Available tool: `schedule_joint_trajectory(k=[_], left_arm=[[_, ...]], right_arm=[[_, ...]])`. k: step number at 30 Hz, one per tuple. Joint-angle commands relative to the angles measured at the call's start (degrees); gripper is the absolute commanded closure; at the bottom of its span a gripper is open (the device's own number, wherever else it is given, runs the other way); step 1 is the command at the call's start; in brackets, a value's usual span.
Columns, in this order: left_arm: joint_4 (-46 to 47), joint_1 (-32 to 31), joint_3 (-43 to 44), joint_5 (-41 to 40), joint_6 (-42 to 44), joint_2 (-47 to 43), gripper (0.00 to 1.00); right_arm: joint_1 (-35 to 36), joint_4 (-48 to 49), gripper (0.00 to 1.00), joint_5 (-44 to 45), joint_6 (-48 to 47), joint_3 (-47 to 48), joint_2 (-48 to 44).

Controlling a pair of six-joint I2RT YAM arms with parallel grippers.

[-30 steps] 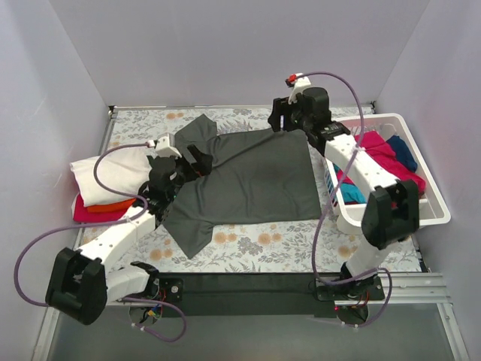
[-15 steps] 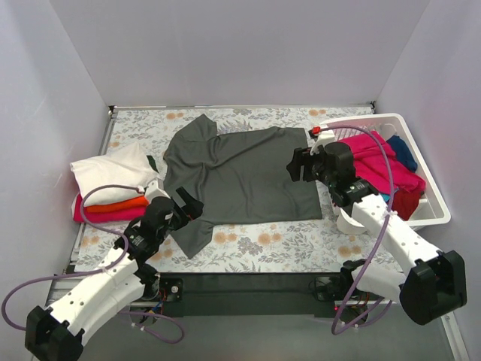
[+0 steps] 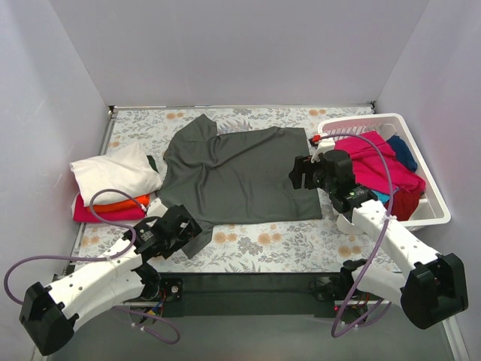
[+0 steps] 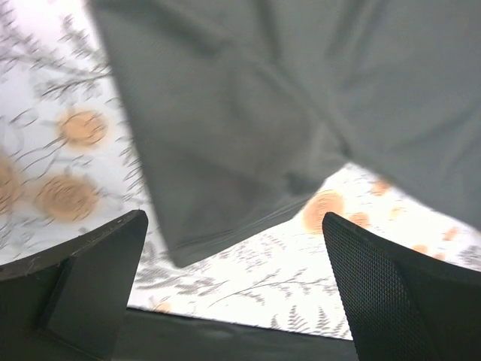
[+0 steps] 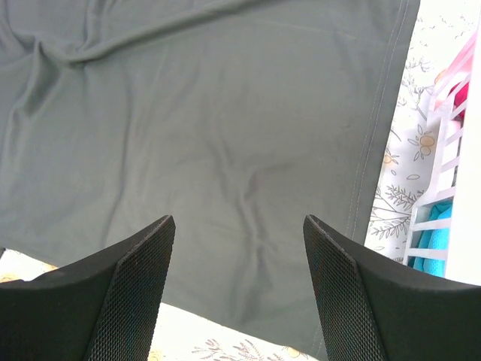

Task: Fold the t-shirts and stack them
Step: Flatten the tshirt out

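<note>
A dark grey t-shirt lies spread flat mid-table, one sleeve pointing toward the near edge. My left gripper hovers open over that sleeve's tip, nothing between its fingers. My right gripper hangs open above the shirt's right side, close to its hem, and holds nothing. At the left sits a stack of folded t-shirts: white on orange on magenta. More t-shirts, magenta, navy, teal and maroon, fill the basket.
The white slatted basket stands at the right edge, just past the shirt's hem. A dark strip marks the table's near edge. Grey walls close in the back and sides. Floral cloth shows in front of the shirt.
My right arm has swung back from the far edge to the shirt's right side. My left arm has pulled back from the shirt's left shoulder to the near sleeve.
</note>
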Motion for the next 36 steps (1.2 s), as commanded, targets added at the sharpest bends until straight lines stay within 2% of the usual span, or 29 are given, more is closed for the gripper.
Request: schedule_joint_trajectory(k=[1,7,14,20,29,31,36], left_arm=[[-10.33,-1.59,3.22,-2.69,-11.86,1.47,0.05],[-13.59,-2.12,2.01,-0.58,-16.16,0.41,0.06],[-8.93,-3.44,-0.9,2.06,-16.96,3.4,0.13],[-6.21,-5.54,-0.46,1.97,-17.23,6.82,0.24],[-4.45,-10.03,-1.96,2.76,-21.53,11.05,0.36],[-4.1,-10.38,-2.39,2.85,-22.06,11.22,0.45],[-2.96,-11.0,-1.87,2.59,-21.27,13.59,0.56]], right_arm=[[-0.41,1.71,0.37,-0.62,-0.64,0.41,1.06],[-0.94,2.06,0.37,-2.45,-0.64,0.5,1.94],[-1.64,2.23,0.37,-3.43,-0.46,0.59,2.91],[-1.99,2.41,0.37,-4.4,-0.11,0.5,2.65],[-2.52,2.32,0.37,-4.75,-0.02,0.15,2.21],[-2.61,2.41,0.37,-4.93,-0.02,0.06,2.21],[-2.87,2.41,0.37,-5.28,0.15,-0.12,1.77]])
